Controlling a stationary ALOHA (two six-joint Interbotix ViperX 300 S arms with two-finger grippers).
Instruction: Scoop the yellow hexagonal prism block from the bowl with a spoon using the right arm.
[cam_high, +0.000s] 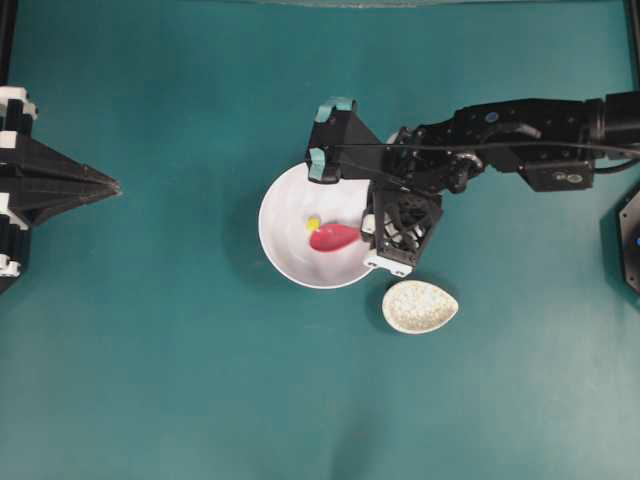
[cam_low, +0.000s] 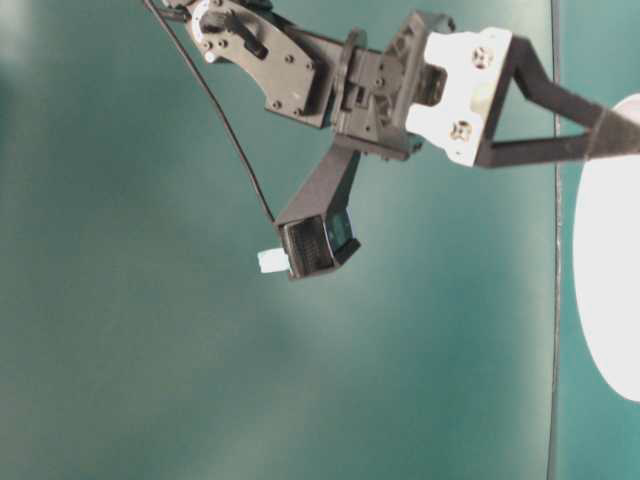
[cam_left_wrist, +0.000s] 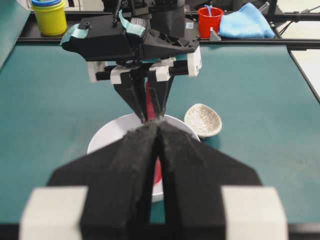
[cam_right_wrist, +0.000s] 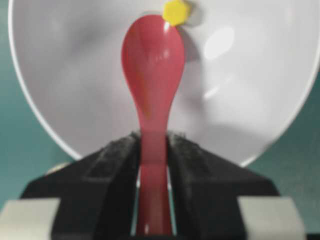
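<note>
The white bowl (cam_high: 285, 245) sits mid-table, and the right wrist view shows its glossy inside (cam_right_wrist: 240, 75). On the bowl's floor lies the tiny yellow hexagonal prism block (cam_high: 313, 222) (cam_right_wrist: 176, 12). It touches the far tip of the pink-red spoon (cam_high: 333, 237) (cam_right_wrist: 152, 65), whose scoop rests low inside the bowl. My right gripper (cam_high: 364, 233) (cam_right_wrist: 152, 137) is shut on the spoon's handle at the bowl's right rim. My left gripper (cam_high: 114, 185) (cam_left_wrist: 157, 126) is shut and empty at the far left, pointing toward the bowl (cam_left_wrist: 112, 135).
A small speckled cream dish (cam_high: 420, 306) (cam_left_wrist: 202, 120) stands just right of the bowl, beside the right gripper. Beyond the table's far edge are stacked cups (cam_left_wrist: 48, 17), a red cup (cam_left_wrist: 210, 20) and a blue cloth (cam_left_wrist: 245, 22).
</note>
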